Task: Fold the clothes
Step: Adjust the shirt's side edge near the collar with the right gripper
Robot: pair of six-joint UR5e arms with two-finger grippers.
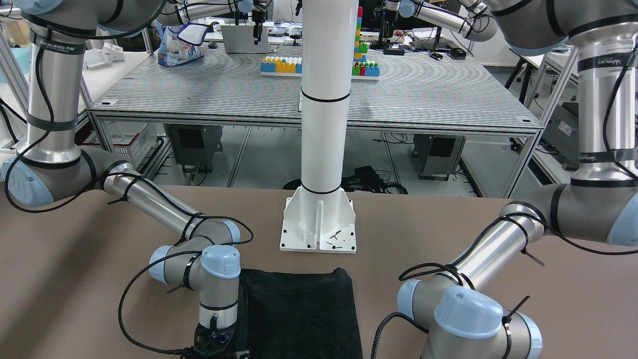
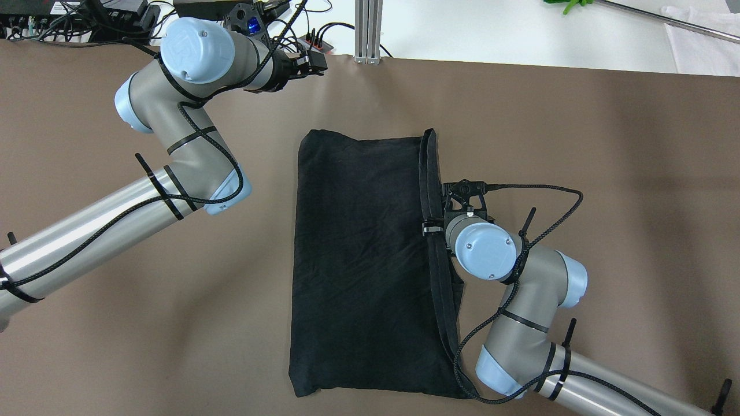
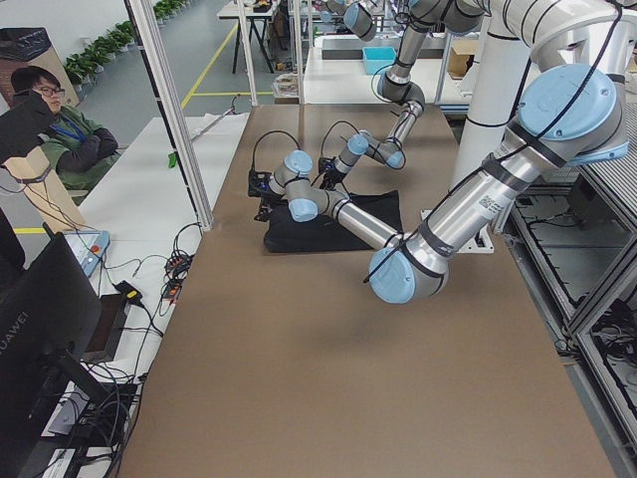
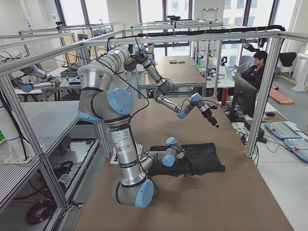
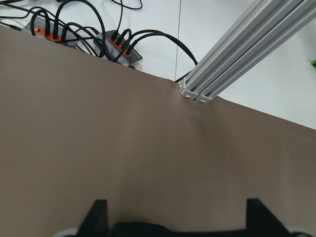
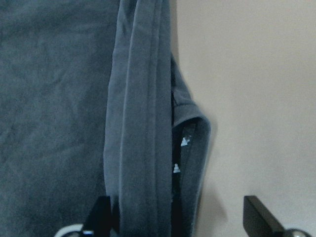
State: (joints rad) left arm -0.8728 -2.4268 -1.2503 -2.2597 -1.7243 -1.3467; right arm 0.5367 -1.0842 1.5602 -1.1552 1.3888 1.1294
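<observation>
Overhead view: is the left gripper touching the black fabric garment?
No, the left gripper hovers by the table's far edge, apart from the black fabric garment.

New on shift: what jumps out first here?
The black garment, folded into a long rectangle, dominates the middle of the table. The right hand sits at its right edge, open over the layered hem. The left hand is open and empty near the far edge.
</observation>
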